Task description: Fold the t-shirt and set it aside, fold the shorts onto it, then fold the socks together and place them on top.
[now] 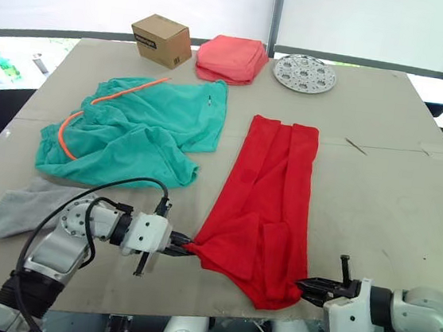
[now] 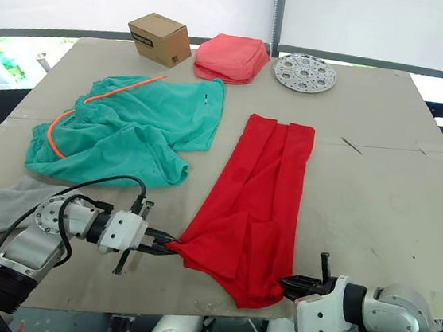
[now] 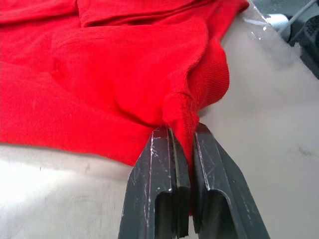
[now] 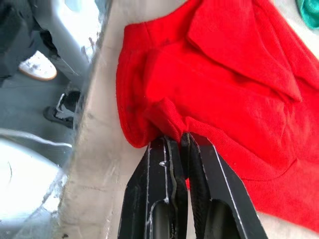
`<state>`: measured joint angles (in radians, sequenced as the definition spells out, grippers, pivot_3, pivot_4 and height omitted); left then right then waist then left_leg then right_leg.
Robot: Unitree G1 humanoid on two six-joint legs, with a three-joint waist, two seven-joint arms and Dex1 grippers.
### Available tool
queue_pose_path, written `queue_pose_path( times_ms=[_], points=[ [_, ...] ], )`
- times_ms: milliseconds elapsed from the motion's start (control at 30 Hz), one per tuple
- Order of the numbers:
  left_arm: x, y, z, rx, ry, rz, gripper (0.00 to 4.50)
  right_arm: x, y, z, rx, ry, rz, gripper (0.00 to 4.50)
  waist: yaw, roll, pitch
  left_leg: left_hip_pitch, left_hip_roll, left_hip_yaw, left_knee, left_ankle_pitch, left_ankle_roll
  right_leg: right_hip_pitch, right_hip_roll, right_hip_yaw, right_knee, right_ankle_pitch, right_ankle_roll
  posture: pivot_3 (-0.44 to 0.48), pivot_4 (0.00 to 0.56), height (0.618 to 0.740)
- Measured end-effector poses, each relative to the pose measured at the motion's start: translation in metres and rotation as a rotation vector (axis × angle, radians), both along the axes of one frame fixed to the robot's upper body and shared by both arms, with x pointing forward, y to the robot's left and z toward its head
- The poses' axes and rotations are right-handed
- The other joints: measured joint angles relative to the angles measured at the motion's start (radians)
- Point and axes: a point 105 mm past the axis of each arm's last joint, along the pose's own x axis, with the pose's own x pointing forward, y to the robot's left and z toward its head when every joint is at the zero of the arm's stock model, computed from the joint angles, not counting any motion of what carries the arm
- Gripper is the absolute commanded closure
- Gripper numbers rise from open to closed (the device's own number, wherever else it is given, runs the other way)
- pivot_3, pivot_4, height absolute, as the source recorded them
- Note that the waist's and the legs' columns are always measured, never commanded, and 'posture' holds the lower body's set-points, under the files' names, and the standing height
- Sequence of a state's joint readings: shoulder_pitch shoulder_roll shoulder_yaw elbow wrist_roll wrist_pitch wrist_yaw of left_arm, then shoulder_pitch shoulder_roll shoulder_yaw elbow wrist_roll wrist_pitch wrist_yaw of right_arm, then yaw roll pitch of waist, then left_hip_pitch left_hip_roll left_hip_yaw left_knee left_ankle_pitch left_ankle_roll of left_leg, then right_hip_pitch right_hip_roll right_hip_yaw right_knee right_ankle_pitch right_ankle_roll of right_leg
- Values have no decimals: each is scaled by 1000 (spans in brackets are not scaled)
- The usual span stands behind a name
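The red t-shirt (image 1: pixel 265 203) lies as a long folded strip down the middle of the table. My left gripper (image 1: pixel 186 248) is shut on the t-shirt's near left corner (image 3: pixel 182 117). My right gripper (image 1: pixel 301 286) is shut on its near right corner (image 4: pixel 159 117), close to the table's front edge. The teal shorts (image 1: pixel 142 129) with an orange cord lie crumpled to the left. A light grey sock (image 1: pixel 25 206) lies at the near left, beside my left arm.
At the back stand a cardboard box (image 1: pixel 161 40), a folded coral-pink cloth (image 1: pixel 232 59) and a round perforated metal plate (image 1: pixel 305 72). The table (image 1: pixel 394 194) is bare cardboard on the right. Its front edge runs just under my right gripper.
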<state>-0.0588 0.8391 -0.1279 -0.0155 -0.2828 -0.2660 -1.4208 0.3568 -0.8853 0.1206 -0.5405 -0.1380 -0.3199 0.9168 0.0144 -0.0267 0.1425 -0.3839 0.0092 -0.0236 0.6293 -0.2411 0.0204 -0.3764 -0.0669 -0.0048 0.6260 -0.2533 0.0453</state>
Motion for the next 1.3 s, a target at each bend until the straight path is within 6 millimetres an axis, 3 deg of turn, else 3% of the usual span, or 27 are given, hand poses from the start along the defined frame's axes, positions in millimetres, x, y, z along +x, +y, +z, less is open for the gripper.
queue_pose_path(
  times_ms=[100, 333, 467, 567, 700, 800, 867, 967, 1067, 1167, 1300],
  points=[
    [-3, 0, 5, -8, 56, 8, 4500, -1, -4, 7, 66, 84, -87, 4409, 0, 0, 0, 0, 0, 0, 0, 0, 0, 0, 0, 0, 0, 0, 0, 0, 150, 740],
    [-34, 2, 23, -26, 447, -2, 4500, -2, -2, 38, 340, 439, -327, 4409, -1, 1, 0, 0, 1, -1, 1, 0, 0, 1, -2, 0, 1, 0, 0, 0, 150, 740],
    [-35, 1, 37, -91, 633, 42, 4500, -3, -2, 49, 414, 573, -390, 4409, 1, 0, 1, -1, 1, -3, 1, 0, 0, 0, -3, -2, 0, -2, 3, 0, 150, 740],
    [-26, 3, 56, -150, 743, 80, 4500, 14, -4, 63, 503, 611, -464, 4409, -1, 0, 1, -1, 1, -3, 3, 0, 0, 0, -1, -3, 0, -2, 3, 0, 150, 740],
    [7, 8, 74, -238, 782, 152, 4500, 52, -11, 80, 587, 595, -594, 4409, -1, -1, 2, -3, 0, -3, 4, 0, 0, 0, 2, -2, 0, -2, 3, 0, 150, 740],
    [45, 13, 81, -289, 745, 224, 4500, 91, -14, 88, 636, 574, -711, 4409, -1, -2, 2, -5, -3, -5, 4, 0, 1, -1, 4, -1, 1, 0, 0, 0, 150, 740],
    [70, 12, 80, -272, 684, 271, 4500, 117, -13, 95, 642, 546, -762, 4409, -1, -1, 2, -7, -5, -5, 4, 0, 1, -2, 5, -1, 1, 1, 0, 0, 150, 740],
    [91, 8, 70, -197, 581, 300, 4500, 143, -12, 100, 628, 506, -819, 4409, -2, -1, 1, -10, -5, -6, 6, 0, 0, -3, 6, -1, 2, 3, 3, 0, 150, 740],
    [111, 0, 63, -164, 510, 318, 4500, 169, -13, 104, 615, 457, -883, 4409, -1, -1, 1, -12, -6, -5, 6, 0, 1, -4, 6, -3, 1, 3, 3, 0, 150, 740],
    [145, -25, 77, -168, 392, 328, 4500, 206, -10, 111, 589, 405, -952, 4409, 0, -2, 1, -15, -7, -6, 8, 0, 1, -4, 5, -4, 1, 4, 4, 0, 150, 740],
    [166, -31, 93, -147, 242, 335, 4500, 222, -19, 102, 536, 403, -1009, 4409, -6, -2, 1, -14, -7, -5, 8, 0, 1, -4, 5, -3, 2, 5, 6, 0, 150, 740]
  ],
)
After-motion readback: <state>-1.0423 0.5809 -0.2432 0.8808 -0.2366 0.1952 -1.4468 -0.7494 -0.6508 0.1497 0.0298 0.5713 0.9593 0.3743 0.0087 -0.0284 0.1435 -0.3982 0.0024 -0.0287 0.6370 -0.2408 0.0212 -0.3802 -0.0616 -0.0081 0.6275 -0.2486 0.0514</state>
